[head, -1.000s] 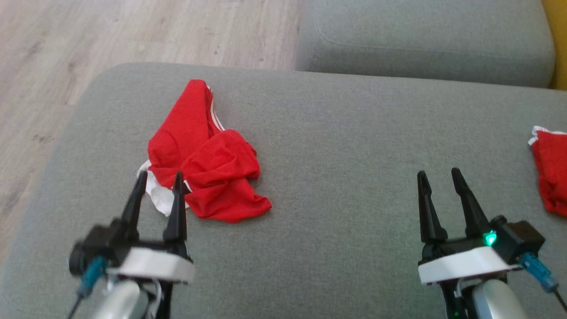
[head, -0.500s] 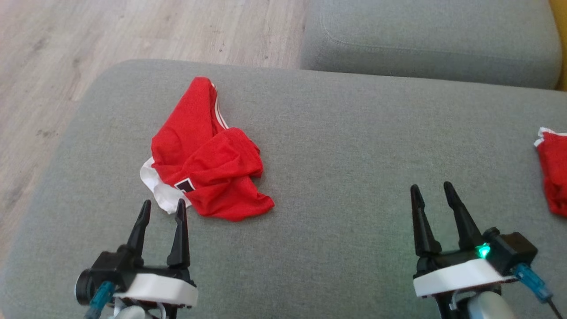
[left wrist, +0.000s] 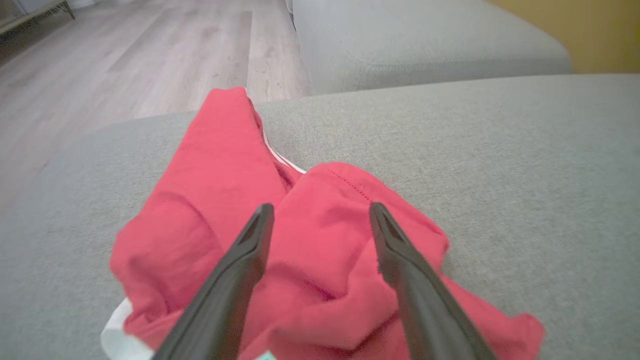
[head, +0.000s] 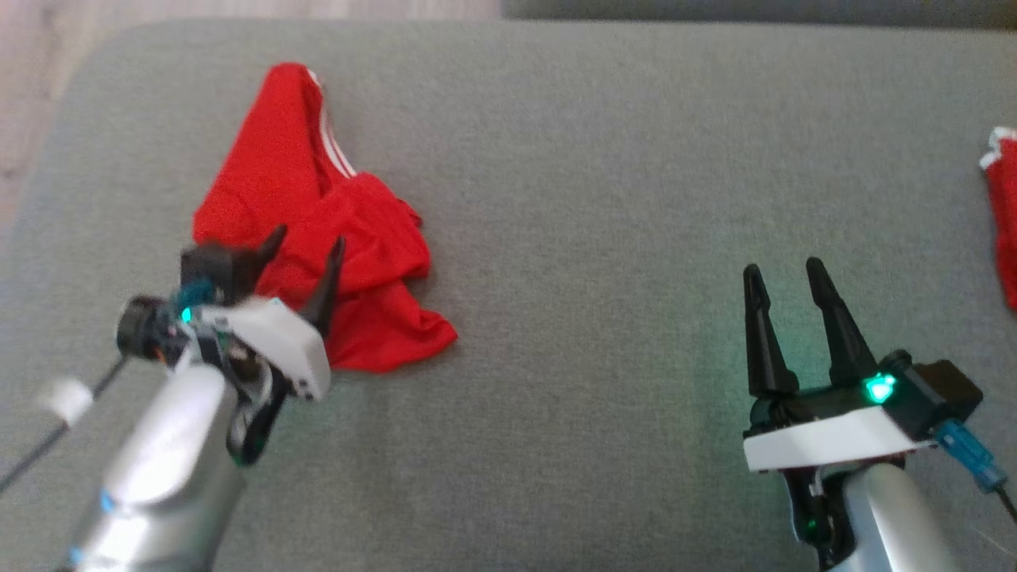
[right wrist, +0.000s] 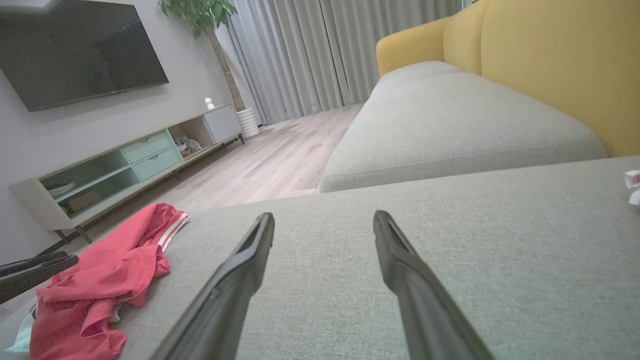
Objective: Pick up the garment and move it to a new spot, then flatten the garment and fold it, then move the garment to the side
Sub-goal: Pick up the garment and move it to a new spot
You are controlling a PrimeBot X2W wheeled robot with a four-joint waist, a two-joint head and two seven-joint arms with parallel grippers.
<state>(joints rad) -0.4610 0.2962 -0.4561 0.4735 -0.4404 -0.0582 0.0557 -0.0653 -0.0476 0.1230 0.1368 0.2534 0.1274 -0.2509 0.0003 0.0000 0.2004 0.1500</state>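
Note:
The garment [head: 318,230] is a crumpled red piece with white stripes, lying at the left of the grey cushion [head: 596,199]. My left gripper [head: 306,242] is open over the garment's near part, its fingers spread above the folds, nothing between them. In the left wrist view the garment [left wrist: 310,235] lies under both fingers and a white edge shows at the bottom left. My right gripper [head: 783,274] stands open over bare cushion at the right, far from the garment. The right wrist view has the garment [right wrist: 105,270] at the lower left.
A second red cloth with a white edge [head: 1003,214] lies at the cushion's right edge. Another grey cushion [right wrist: 450,120] and a yellow sofa back [right wrist: 550,60] lie beyond. Wooden floor [left wrist: 125,65] runs past the cushion's left and far edges. A TV cabinet [right wrist: 115,165] stands by the wall.
The head camera has tilted down, shifting the whole picture. My left gripper has moved forward from short of the garment to over its near part. The right gripper has stayed open over bare cushion.

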